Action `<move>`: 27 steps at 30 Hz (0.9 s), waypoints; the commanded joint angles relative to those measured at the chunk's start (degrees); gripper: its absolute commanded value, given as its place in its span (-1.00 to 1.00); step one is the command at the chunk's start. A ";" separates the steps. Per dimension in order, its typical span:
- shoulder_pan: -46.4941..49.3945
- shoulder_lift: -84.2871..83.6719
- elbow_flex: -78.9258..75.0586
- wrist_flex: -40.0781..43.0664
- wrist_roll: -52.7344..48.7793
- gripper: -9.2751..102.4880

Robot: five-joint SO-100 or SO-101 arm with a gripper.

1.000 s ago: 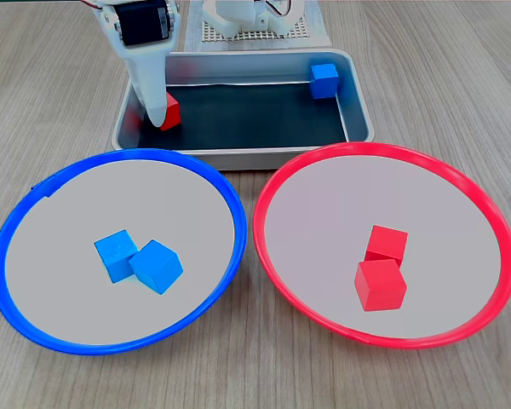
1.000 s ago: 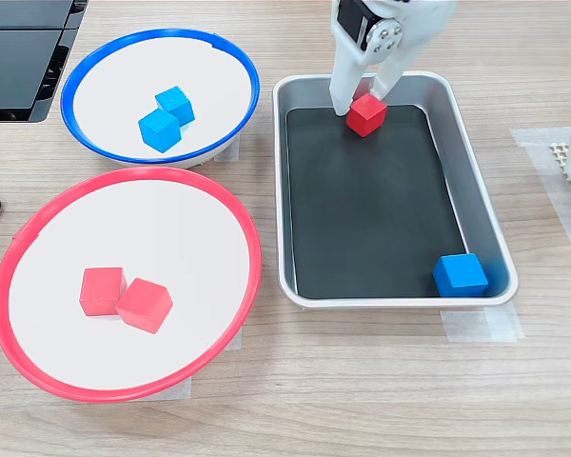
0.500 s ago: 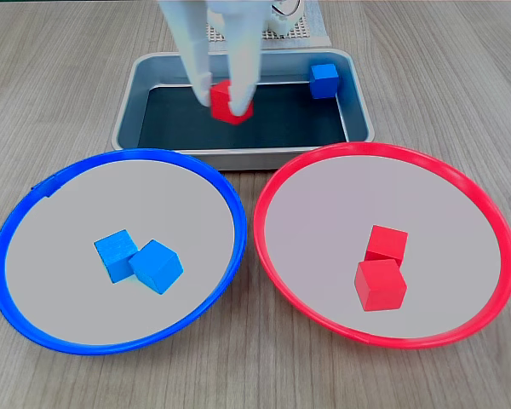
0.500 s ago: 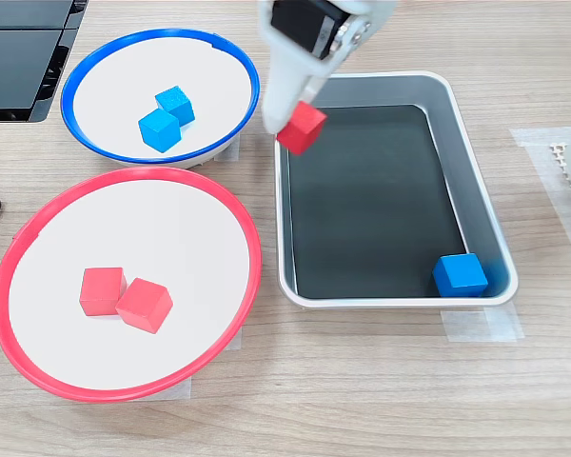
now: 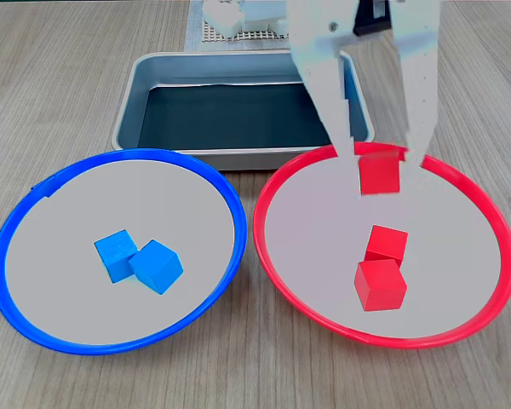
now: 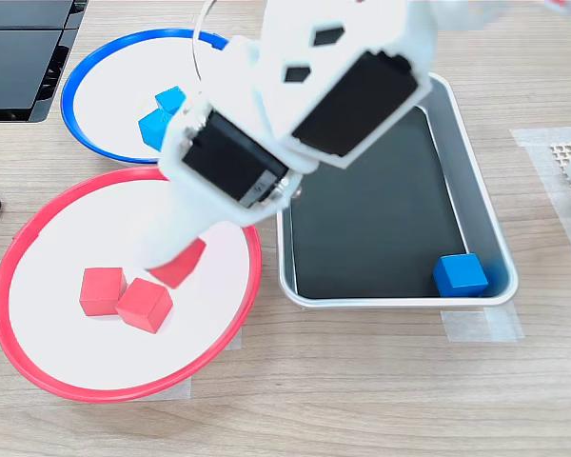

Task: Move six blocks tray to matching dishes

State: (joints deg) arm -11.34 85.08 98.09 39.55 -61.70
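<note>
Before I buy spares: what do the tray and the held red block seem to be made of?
Tray: likely metal; its shiny grey walls reflect, its bottom is dark and flat. Red block in the gripper: matte, without glare; foam, wood or plastic, can't tell.

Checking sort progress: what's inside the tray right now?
One blue block sits in a corner of the tray. The arm covers part of the tray's floor in both fixed views, so that patch can't be checked.

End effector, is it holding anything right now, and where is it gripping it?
Yes: a red block, pinched by two opposite side faces between the end effector fingers, above the red dish.
</note>
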 commanded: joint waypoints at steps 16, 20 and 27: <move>11.25 17.05 1.41 61.08 -47.64 -0.84; 12.92 23.03 11.51 60.21 -53.17 -0.84; 4.57 23.47 15.38 54.14 -43.95 -0.84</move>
State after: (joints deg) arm -3.96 107.40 113.55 95.54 -111.09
